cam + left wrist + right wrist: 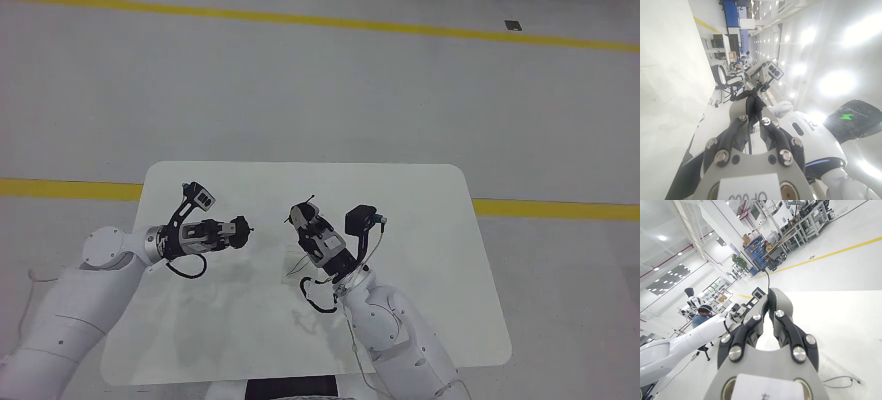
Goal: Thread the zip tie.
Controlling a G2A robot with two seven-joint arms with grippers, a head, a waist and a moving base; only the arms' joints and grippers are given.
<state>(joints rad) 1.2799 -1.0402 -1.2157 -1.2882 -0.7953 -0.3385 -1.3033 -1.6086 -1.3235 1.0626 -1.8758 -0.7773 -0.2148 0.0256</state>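
Both grippers hover over the middle of the white table point(420, 200), a short gap apart, tips facing each other. My left gripper point(245, 229) point(753, 98) is shut on a thin black zip tie strip point(749, 136) that runs back between its fingers. My right gripper point(298, 212) point(769, 296) is shut on a black zip tie point(768, 281) whose free end with a small square head point(762, 269) sticks out past the fingertips. In the top view this end point(311, 198) points away from the left gripper. Whether both hold one tie I cannot tell.
The table has rounded corners and open surface on all sides of the grippers. A thin grey cable point(840, 380) lies on the table near the right arm. Yellow floor lines point(560, 209) run behind and beside the table.
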